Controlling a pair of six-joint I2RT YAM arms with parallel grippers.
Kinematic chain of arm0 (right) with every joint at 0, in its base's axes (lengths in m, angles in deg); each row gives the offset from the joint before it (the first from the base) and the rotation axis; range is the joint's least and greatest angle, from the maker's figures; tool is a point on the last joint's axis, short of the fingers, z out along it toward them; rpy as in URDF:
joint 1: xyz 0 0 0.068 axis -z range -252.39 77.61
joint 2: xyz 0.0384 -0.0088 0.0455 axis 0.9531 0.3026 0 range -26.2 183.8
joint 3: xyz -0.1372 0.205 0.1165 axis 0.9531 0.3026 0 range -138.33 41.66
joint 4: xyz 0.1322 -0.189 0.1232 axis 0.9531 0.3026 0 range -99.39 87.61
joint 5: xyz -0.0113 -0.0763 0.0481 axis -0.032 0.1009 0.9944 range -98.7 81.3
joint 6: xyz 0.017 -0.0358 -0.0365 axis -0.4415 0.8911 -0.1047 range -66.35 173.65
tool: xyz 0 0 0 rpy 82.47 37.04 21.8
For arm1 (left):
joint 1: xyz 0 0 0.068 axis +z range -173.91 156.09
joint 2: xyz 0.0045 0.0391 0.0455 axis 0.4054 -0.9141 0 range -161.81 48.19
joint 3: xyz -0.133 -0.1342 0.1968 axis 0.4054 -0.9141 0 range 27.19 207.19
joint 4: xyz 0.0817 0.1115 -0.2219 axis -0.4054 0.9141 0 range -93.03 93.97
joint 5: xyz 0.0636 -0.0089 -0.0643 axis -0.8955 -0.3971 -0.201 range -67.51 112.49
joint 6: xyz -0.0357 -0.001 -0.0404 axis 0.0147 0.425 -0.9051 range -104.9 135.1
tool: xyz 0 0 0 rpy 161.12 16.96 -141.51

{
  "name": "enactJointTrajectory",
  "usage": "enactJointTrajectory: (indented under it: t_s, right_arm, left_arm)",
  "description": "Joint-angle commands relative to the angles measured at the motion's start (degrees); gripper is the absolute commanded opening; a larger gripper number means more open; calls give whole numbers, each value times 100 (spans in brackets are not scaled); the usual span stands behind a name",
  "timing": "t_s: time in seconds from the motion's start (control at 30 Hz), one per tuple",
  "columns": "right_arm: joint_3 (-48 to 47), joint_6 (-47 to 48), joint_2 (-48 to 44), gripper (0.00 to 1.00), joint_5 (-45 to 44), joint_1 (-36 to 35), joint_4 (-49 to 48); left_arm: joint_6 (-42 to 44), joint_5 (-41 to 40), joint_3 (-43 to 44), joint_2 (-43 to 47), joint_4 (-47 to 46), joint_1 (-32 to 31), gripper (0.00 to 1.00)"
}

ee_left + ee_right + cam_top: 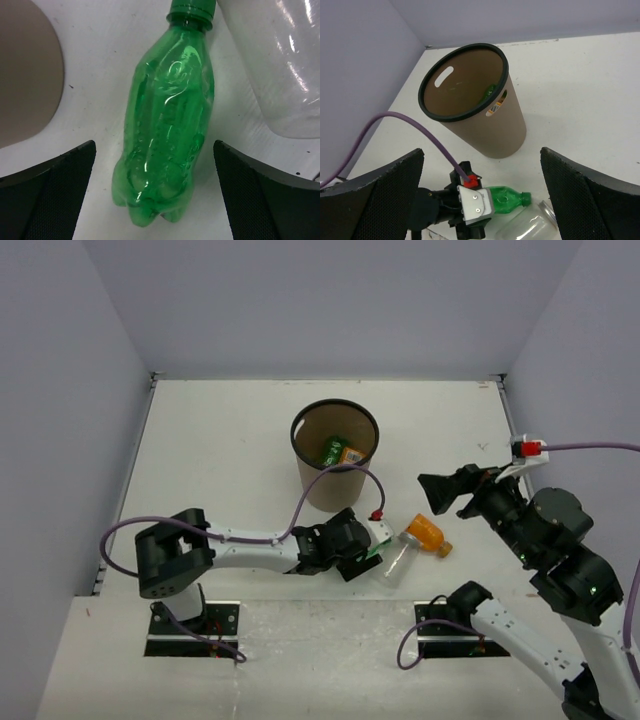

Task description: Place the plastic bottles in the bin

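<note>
A green bottle (pixel 167 120) lies on the table, cap pointing away, between the open fingers of my left gripper (pixel 154 150), which do not touch it. From above, the left gripper (pixel 358 552) is just in front of the bin (pixel 322 490). A clear bottle (pixel 398 562) lies right beside the green one, and an orange bottle (pixel 425 534) lies to its right. The brown bin holds a green bottle (pixel 334 448) and an orange one (pixel 353 454). My right gripper (pixel 440 492) is open and empty, raised to the right of the bin.
The right wrist view shows the bin's wall (pixel 495 130), the green bottle (pixel 510 199), the clear bottle (pixel 532 230) and the left wrist with its purple cable (pixel 415 131). Grey walls close in the table on three sides.
</note>
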Motion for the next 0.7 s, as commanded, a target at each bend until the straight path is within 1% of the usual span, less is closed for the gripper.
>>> enactJointTrajectory:
  t_s: [0.0,0.03,0.1,0.17,0.2,0.23,0.27,0.3,0.37,0.43,0.47,0.53,0.6,0.67]
  right_arm:
    - [5,54,-109,99,18,-4,75]
    - [14,54,-126,99,62,-4,58]
    - [84,28,-161,99,158,5,23]
    - [154,19,-188,99,159,-4,-4]
    - [172,19,-197,99,141,-4,14]
    - [164,28,-197,99,124,-4,49]
    - [164,45,-197,99,89,-4,66]
    - [155,63,-205,99,62,-4,75]
    - [146,72,-214,99,53,-4,67]
    - [102,80,-214,99,71,-4,49]
    - [93,80,-214,99,71,-4,58]
    - [58,72,-223,99,10,-4,58]
    - [23,37,-267,99,-226,-4,75]
    - [-21,-68,-346,99,-534,-4,93]
  left_arm:
    - [-52,150,58,-285,-380,2,100]
    - [-70,184,32,-373,-415,55,99]
    - [-148,106,75,-636,-380,81,94]
    - [-280,61,277,-786,-74,73,71]
    - [-333,-52,304,-744,6,55,57]
    - [-386,-123,295,-656,76,-23,30]
    - [-482,-141,234,-412,112,-59,27]
    - [-535,-245,225,-261,173,-138,27]
    - [-658,-351,225,177,463,-226,18]
    - [-755,-702,251,486,778,-340,10]
    - [-834,-851,329,783,928,-358,7]
    - [-896,-967,444,1110,1323,-446,4]
    - [-783,-897,576,1854,1378,-542,4]
    - [-703,-809,803,2200,1352,-551,4]
